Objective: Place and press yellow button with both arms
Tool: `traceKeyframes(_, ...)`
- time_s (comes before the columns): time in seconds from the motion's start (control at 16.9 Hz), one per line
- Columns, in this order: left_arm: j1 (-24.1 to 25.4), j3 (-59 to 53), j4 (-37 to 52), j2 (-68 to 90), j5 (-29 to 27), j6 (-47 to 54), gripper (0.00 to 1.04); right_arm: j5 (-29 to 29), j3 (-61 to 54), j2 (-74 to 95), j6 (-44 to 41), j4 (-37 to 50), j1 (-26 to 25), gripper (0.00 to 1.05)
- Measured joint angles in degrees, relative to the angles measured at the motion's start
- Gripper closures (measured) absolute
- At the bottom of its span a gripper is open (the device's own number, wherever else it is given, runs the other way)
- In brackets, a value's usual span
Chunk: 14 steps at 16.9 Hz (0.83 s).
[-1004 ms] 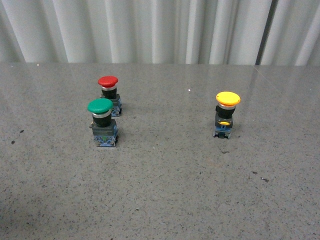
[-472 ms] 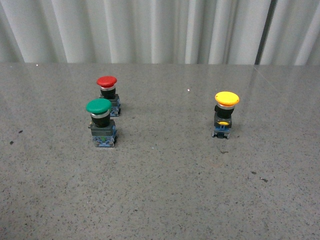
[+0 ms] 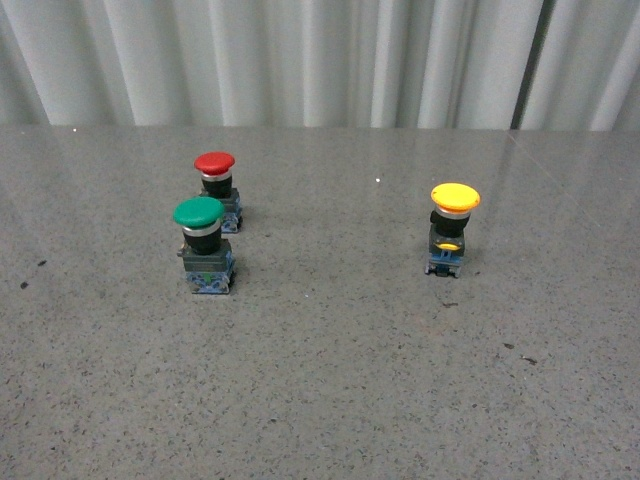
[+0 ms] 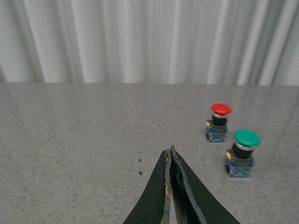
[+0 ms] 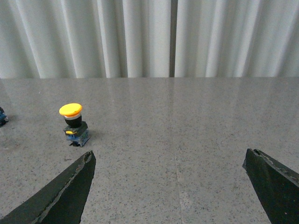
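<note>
A: Where do we log the yellow button [image 3: 454, 228]?

B: Upright on the grey speckled table [image 3: 330, 390], right of centre in the front view, with nothing touching it. It is well apart from the green button [image 3: 203, 245] and the red button [image 3: 217, 190]. Those two stand close together on the left, red behind green.

A: Arms?

B: We see neither in the front view, so we go by the wrist cameras. Left gripper [image 4: 170, 154]: jaws pressed together, tips meeting, nothing between them. It sits low over the table, aimed toward the pleated curtain [image 4: 140, 42]. The green and red buttons are ahead of it, off to one side.

A: And the right gripper [image 5: 169, 154]?

B: Jaws spread wide, released, holding nothing. Only table surface shows between the two tips. The yellow button stands ahead of it, beyond one jaw's tip and outside the gap, untouched.
</note>
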Motion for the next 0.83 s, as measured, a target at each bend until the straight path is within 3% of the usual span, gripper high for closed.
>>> traceKeyframes(0.71, -0.17, -5.09, -5.99, -11.54, -0.07, -0.02, 1.03, 0.0, 0.0, 0.0, 0.0, 0.0, 0.0, 0.07)
traceKeyframes(0.83, -0.17, -5.05, -15.56, -17.84, 0.09, -0.02, 1.03, 0.02, 0.0, 0.0, 0.0, 0.0, 0.0, 0.07)
